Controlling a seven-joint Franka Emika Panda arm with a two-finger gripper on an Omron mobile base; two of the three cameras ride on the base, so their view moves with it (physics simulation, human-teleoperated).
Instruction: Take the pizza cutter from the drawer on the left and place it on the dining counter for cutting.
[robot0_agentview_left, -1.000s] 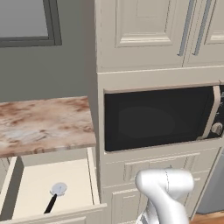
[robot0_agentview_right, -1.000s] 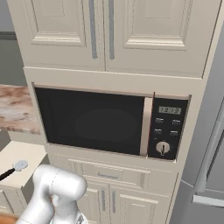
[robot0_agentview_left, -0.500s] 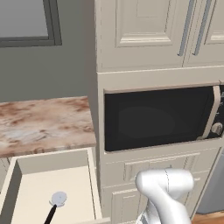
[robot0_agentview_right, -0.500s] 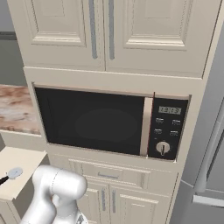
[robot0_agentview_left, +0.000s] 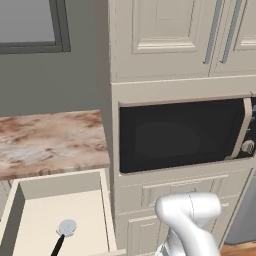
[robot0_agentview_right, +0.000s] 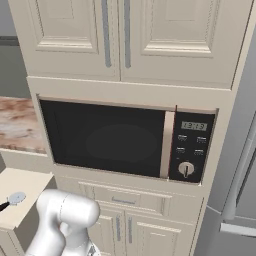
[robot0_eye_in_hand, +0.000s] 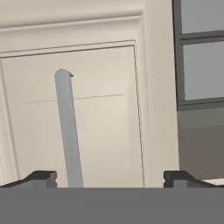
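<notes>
- Pizza cutter (robot0_agentview_left: 63, 233): small tool with round pale silver wheel and straight black handle; lying flat on the drawer floor, wheel toward the back wall, handle running forward out of the bottom of the left base view; wheel also seen at the left edge of the right base view (robot0_agentview_right: 15, 198).
- Drawer (robot0_agentview_left: 95, 212): wide, shallow, cream, plain interior; pulled open below the marbled worktop, just left of the tall cabinet column.
</notes>
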